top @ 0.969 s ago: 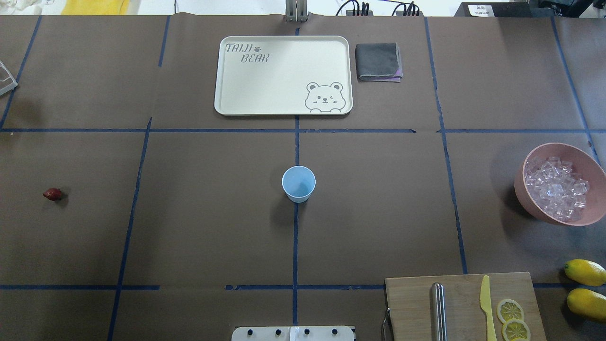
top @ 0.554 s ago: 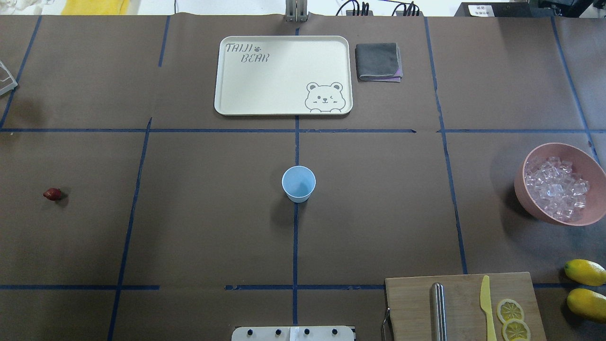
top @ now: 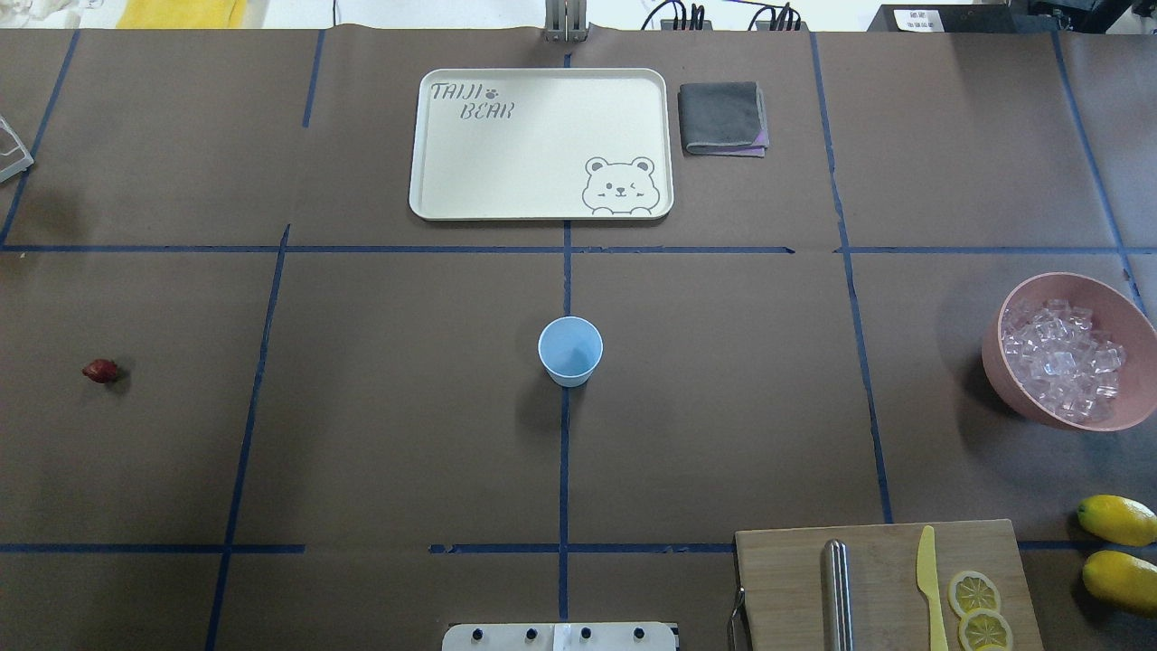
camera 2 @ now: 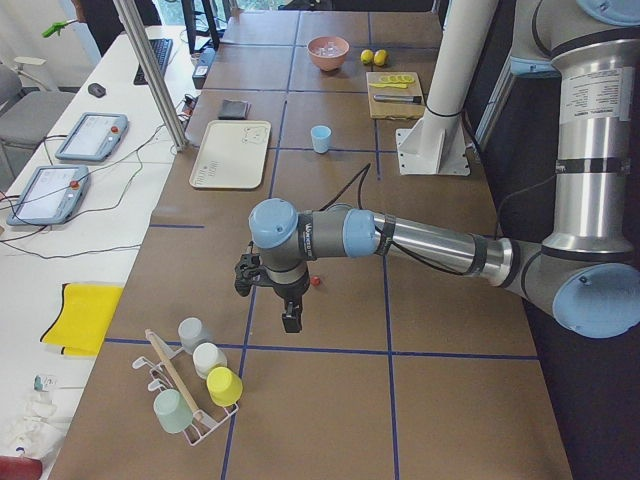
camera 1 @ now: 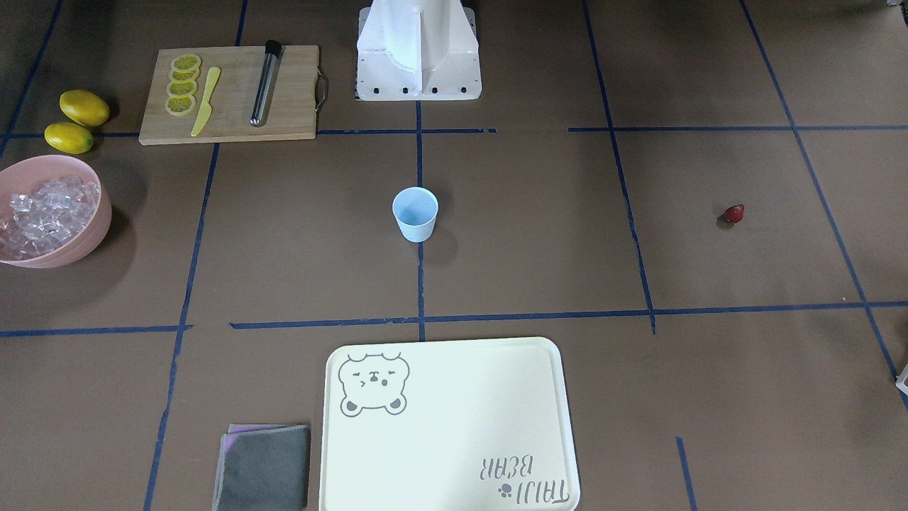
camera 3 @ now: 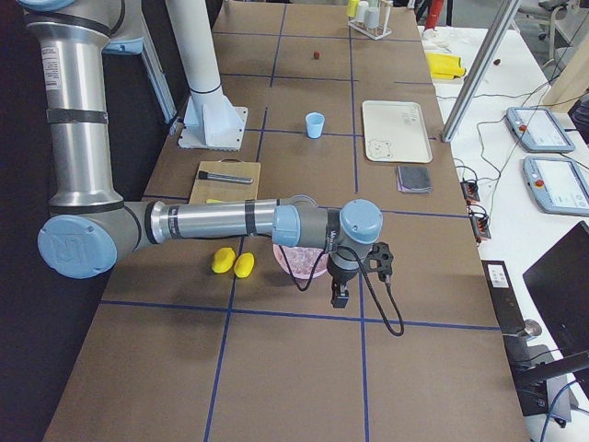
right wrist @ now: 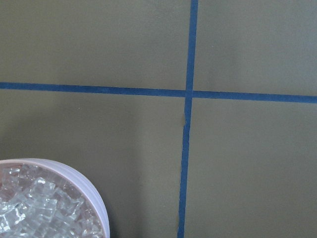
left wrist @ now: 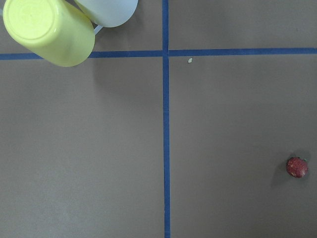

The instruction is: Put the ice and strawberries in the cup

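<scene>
The pale-blue cup stands upright and empty at the table's centre, also in the front view. The strawberry lies alone far left; it shows in the left wrist view at the lower right. The ice fills the pink bowl at the far right, and shows in the right wrist view. My left gripper hangs above the table beside the strawberry. My right gripper hangs just beyond the bowl. I cannot tell whether either is open or shut.
A cream tray and a folded grey cloth lie at the far side. A cutting board with a knife, metal rod and lemon slices sits near right, two lemons beside it. A rack of cups stands past the strawberry.
</scene>
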Tool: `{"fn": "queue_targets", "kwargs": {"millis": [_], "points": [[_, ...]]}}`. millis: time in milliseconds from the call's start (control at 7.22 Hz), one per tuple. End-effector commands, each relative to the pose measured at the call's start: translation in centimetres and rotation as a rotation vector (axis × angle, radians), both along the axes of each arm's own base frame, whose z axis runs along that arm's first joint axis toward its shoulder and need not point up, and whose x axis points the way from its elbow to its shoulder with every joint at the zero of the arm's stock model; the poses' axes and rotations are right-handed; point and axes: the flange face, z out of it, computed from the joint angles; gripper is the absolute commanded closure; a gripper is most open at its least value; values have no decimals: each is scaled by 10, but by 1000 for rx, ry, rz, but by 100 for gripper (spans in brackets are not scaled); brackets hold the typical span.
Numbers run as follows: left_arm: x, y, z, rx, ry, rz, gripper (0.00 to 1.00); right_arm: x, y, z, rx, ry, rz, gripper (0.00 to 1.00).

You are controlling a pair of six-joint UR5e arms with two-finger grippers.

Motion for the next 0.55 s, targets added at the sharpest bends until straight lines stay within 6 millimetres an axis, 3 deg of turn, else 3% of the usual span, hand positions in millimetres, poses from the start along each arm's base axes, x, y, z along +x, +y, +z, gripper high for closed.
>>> {"fn": "queue_targets", "kwargs": {"millis": [0,138,277,415], "points": [[1,1,-4,6,1,1,0,-28,-1,-28,25,-18,-25,0],[3,1,-3,4,1,4,0,-41,18,-49,-16,-19,23,1],[4,0,-5,8,3,4,0,-63,51,-65,20,-7,-15,2],[5,0,-4,7,1,9,0,-69,62,-56,40,-5,-21,3]]}}
